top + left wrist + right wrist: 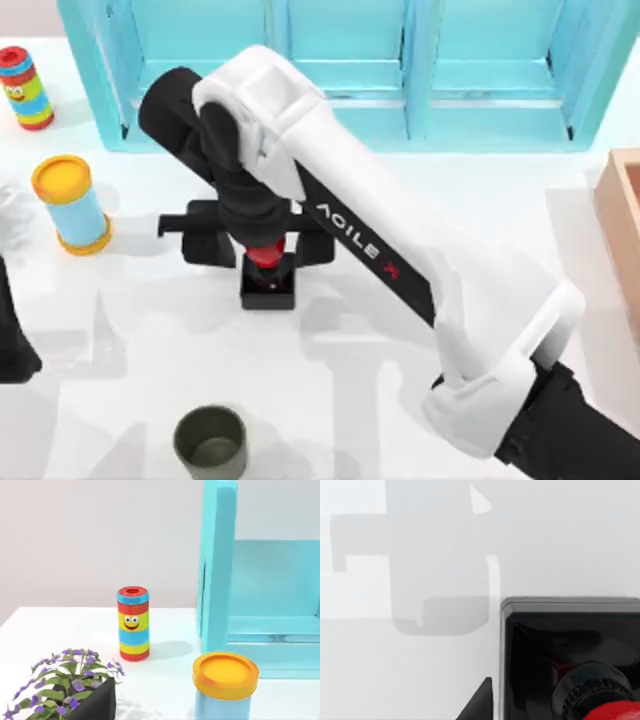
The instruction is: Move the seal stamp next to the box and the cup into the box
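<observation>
While the right arm reached from the table's lower right across to the middle, its gripper (266,262) hung directly over the stamp (268,285), whose square black base and a slice of glossy red knob showed beneath the wrist; whether the fingers were apart or clamped on the knob I could not tell, since the black wrist housing covered them. From the right wrist view the stamp (570,660) appeared as a hard-edged, shiny black block with a ribbed dark collar under the red knob, cut off at the frame's edge. The cup (211,442), a plain dull olive cylinder, stood near the front edge, well apart from the stamp, with bare white table (120,350) around it. The box (622,215), pale wood with a reddish inside, was cropped at the right edge, so little of it showed. The left arm (12,330) sat parked at the left edge, mostly out of frame. A turquoise shelf (350,70) ran along the back, with a striped cylinder (25,88) and a yellow-lidded blue cylinder (72,203) at far left.
</observation>
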Robot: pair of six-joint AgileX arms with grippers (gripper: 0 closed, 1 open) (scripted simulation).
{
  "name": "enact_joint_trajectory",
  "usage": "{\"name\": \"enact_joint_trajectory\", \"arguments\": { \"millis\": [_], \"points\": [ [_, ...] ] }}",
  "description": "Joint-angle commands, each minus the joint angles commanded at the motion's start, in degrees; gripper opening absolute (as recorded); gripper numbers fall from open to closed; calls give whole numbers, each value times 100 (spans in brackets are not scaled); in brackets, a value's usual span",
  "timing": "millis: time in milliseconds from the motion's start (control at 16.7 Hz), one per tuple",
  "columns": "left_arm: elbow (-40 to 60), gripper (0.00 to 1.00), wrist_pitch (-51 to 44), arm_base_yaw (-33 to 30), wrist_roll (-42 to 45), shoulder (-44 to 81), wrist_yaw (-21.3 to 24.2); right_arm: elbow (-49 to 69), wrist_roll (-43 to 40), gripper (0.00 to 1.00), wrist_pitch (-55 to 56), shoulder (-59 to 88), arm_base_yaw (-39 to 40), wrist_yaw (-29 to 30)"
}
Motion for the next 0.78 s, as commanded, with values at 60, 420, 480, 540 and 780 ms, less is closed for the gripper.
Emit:
{"name": "enact_joint_trajectory", "arguments": {
  "millis": [60,420,480,540,780],
  "points": [
    [0,100,0,0,0,0,0,0,0,40,0,0,0,0],
    [0,100,0,0,0,0,0,0,0,0,0,0,0,0],
    [0,100,0,0,0,0,0,0,0,0,0,0,0,0],
    [0,100,0,0,0,0,0,0,0,0,0,0,0,0],
    [0,100,0,0,0,0,0,0,0,0,0,0,0,0]
  ]
}}
